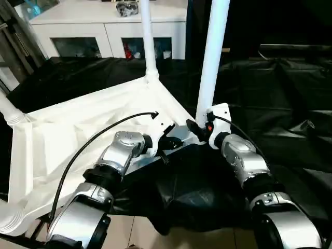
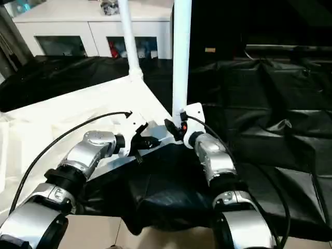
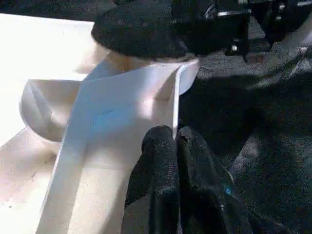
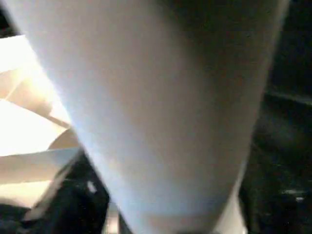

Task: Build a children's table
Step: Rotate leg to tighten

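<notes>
Tabletop (image 1: pixel 78 135) upside down, leg (image 1: pixel 211 57) upright at near corner; right pincer (image 1: pixel 199 129) at leg base.

Both forearms are built of rounded, brushed-silver shells joined by black ribbed rings, the left arm (image 1: pixel 111 166) and the right arm (image 1: pixel 249 166) alike. A thin black cable (image 1: pixel 85 148) loops from the left arm's lower part up to a white bracket (image 1: pixel 163 127) at its wrist, and a shorter black cable runs over a similar white bracket (image 1: pixel 220 113) on the right wrist, beside a small red-orange mark (image 1: pixel 209 127). The left gripper (image 3: pixel 176 146) has two black fingers (image 3: pixel 158 175) with a finely textured, rubbery surface.
</notes>
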{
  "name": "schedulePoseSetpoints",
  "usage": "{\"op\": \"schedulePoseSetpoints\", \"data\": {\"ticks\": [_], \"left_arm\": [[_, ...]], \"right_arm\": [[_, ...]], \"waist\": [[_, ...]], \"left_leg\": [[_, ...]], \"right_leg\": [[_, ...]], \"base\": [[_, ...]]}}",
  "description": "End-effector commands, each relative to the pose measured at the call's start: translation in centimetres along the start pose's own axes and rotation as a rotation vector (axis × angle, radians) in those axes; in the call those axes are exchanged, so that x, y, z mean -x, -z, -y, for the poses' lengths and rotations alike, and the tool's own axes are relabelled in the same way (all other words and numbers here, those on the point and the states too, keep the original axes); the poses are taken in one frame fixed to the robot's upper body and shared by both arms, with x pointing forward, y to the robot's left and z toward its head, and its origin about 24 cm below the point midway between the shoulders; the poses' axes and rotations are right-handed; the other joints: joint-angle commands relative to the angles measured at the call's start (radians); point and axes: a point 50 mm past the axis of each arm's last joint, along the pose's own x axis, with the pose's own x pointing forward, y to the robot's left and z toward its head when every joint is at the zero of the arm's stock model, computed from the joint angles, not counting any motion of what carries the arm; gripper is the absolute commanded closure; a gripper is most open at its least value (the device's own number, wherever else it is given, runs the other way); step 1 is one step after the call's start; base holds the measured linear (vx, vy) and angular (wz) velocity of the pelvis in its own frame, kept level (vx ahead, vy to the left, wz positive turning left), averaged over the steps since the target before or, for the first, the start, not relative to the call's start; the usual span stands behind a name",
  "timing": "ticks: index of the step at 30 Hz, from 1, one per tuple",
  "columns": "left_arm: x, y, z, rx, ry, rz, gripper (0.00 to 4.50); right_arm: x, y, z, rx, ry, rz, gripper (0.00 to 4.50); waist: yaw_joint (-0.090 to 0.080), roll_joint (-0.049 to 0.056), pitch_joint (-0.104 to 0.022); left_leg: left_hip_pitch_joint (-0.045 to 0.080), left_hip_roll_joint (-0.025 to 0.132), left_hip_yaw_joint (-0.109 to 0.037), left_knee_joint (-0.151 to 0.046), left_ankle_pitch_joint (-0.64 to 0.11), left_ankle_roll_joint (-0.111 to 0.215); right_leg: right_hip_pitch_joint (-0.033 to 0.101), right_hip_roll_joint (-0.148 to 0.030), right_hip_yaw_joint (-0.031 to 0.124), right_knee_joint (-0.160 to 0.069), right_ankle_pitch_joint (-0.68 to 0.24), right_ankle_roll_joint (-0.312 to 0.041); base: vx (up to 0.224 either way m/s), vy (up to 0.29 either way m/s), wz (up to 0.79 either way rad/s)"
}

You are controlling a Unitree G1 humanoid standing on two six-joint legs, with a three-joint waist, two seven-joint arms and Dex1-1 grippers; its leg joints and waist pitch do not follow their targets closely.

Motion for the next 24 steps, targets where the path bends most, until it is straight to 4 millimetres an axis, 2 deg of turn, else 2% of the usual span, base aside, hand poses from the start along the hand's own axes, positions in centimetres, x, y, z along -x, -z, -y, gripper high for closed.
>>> {"op": "schedulePoseSetpoints", "data": {"ticks": [1,2,5,7,8,12,18,21,23,24], "left_arm": [[-1.4,-2.5,1.3,-0.064,0.062,0.088,4.50],[-1.1,-2.3,1.3,-0.073,0.087,0.088,4.50],[-0.2,-1.8,1.3,-0.110,0.165,0.074,4.50],[0.0,-1.7,1.3,-0.119,0.183,0.069,4.50],[0.2,-1.7,1.3,-0.122,0.199,0.064,4.50],[1.2,-1.5,1.1,-0.137,0.267,0.051,4.50],[1.9,-1.1,1.1,-0.142,0.329,0.043,4.50],[2.6,-0.5,1.3,-0.138,0.378,0.027,4.50],[2.8,-0.4,1.4,-0.135,0.394,0.020,4.50],[2.9,-0.3,1.4,-0.135,0.407,0.014,4.50]], "right_arm": [[-1.0,3.7,-4.6,-0.071,-0.188,-0.148,1.16],[-0.9,3.5,-4.3,-0.019,-0.207,-0.140,0.82],[-0.2,3.0,-4.0,0.014,-0.337,-0.131,0.82],[0.0,3.0,-3.9,0.032,-0.365,-0.130,0.82],[0.2,2.9,-3.8,0.043,-0.386,-0.130,0.82],[1.7,2.7,-2.9,0.084,-0.526,-0.135,0.82],[3.2,2.7,-2.1,0.105,-0.651,-0.154,0.82],[4.8,3.1,-1.9,0.090,-0.781,-0.211,0.82],[5.0,3.2,-1.9,0.087,-0.803,-0.223,0.82],[5.2,3.2,-2.0,0.084,-0.822,-0.230,0.82]], "waist": [[0.002,-0.008,-0.055],[0.000,-0.007,-0.055],[-0.001,-0.009,-0.059],[-0.003,-0.009,-0.063],[-0.003,-0.008,-0.064],[0.007,-0.008,-0.063],[0.019,-0.011,-0.057],[0.024,-0.010,-0.061],[0.026,-0.011,-0.063],[0.028,-0.010,-0.062]], "left_leg": [[0.003,0.015,-0.005,-0.065,-0.265,0.046],[0.004,0.016,-0.005,-0.066,-0.278,0.040],[-0.002,0.015,-0.005,-0.062,-0.244,0.057],[-0.005,0.016,-0.004,-0.057,-0.201,0.077],[-0.003,0.016,-0.002,-0.054,-0.185,0.086],[-0.002,0.020,0.000,-0.053,-0.187,0.108],[0.004,0.024,-0.002,-0.061,-0.243,0.078],[0.004,0.024,-0.002,-0.058,-0.220,0.090],[0.002,0.024,-0.002,-0.055,-0.197,0.099],[0.002,0.024,-0.001,-0.055,-0.200,0.097]], "right_leg": [[0.049,-0.050,0.030,-0.082,-0.228,-0.216],[0.048,-0.050,0.031,-0.082,-0.243,-0.215],[0.056,-0.047,0.030,-0.074,-0.169,-0.226],[0.058,-0.046,0.028,-0.065,-0.088,-0.248],[0.057,-0.046,0.027,-0.063,-0.058,-0.264],[0.058,-0.048,0.027,-0.062,-0.055,-0.282],[0.054,-0.048,0.029,-0.071,-0.157,-0.263],[0.056,-0.048,0.031,-0.067,-0.117,-0.264],[0.055,-0.049,0.030,-0.063,-0.081,-0.272],[0.053,-0.050,0.030,-0.065,-0.094,-0.271]], "base": [[0.000,0.000,0.00],[0.000,0.000,0.00],[0.000,0.000,0.00],[0.000,0.000,0.00],[0.000,0.000,0.00],[0.000,0.000,0.00],[0.000,0.000,0.00],[0.000,0.000,0.00],[0.000,0.000,0.00],[0.000,0.000,0.00]]}}
